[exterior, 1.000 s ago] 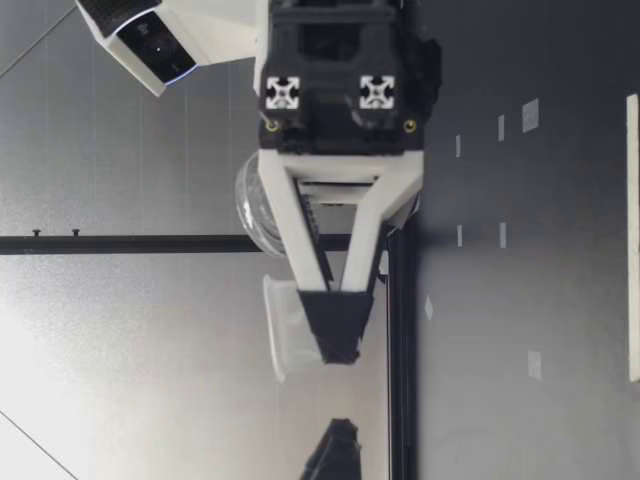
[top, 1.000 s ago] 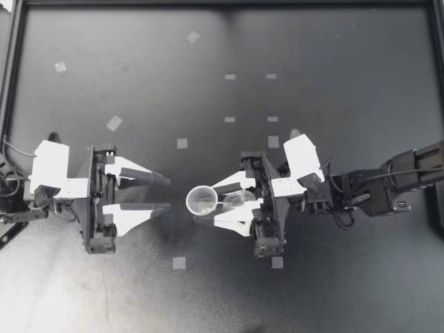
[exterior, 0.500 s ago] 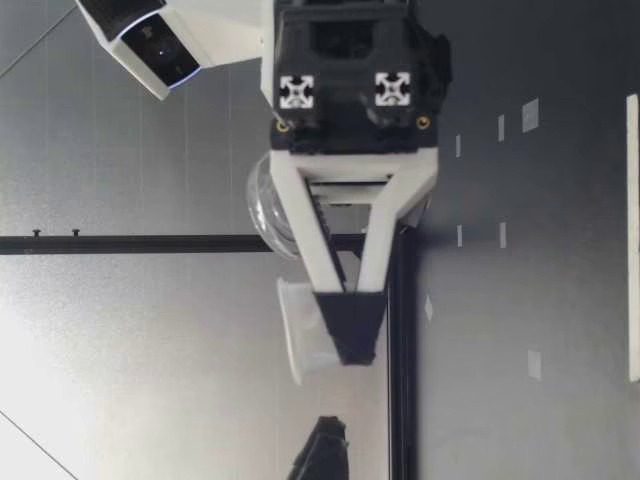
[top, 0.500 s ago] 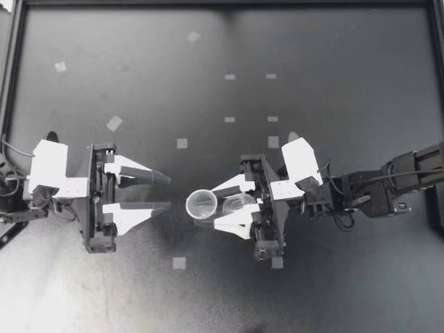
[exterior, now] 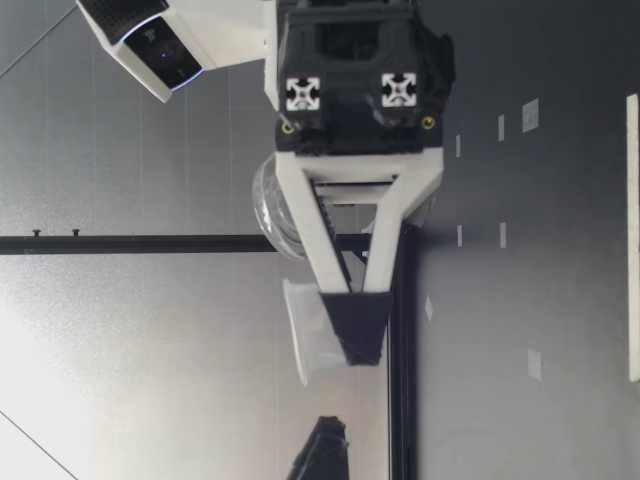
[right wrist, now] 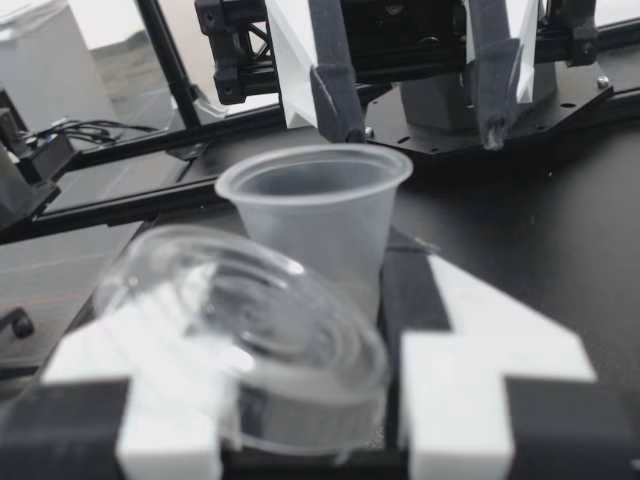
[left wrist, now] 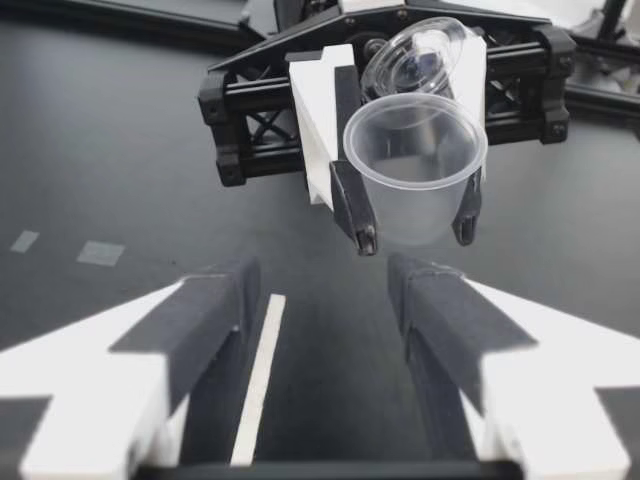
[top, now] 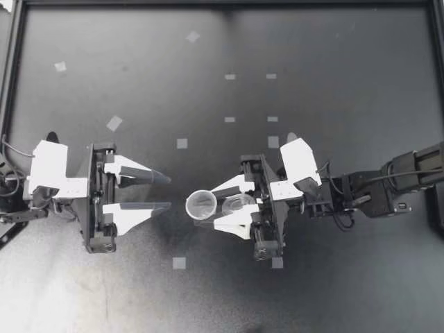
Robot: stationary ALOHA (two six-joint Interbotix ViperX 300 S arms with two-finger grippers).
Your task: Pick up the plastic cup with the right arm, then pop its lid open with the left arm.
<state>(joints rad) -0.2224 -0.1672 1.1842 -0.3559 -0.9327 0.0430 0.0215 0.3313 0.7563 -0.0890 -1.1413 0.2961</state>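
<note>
My right gripper is clamped on a small translucent white plastic cup, its two dark fingertips pressing the cup's wall from opposite sides; the cup stands upright with its open mouth upward and is held above the black table, near the table's middle. Farther back between the same fingers, close to the gripper's body, lies a clear domed plastic lid, tilted and just beside the cup. The low view shows the cup at the fingertips, clear of the table surface, with the lid behind and higher. My left gripper faces the cup from near by, its fingers spread apart and holding nothing, not touching the cup. From the left wrist, the cup hangs ahead of those parted fingers. Pale tape squares are scattered on the table
</note>
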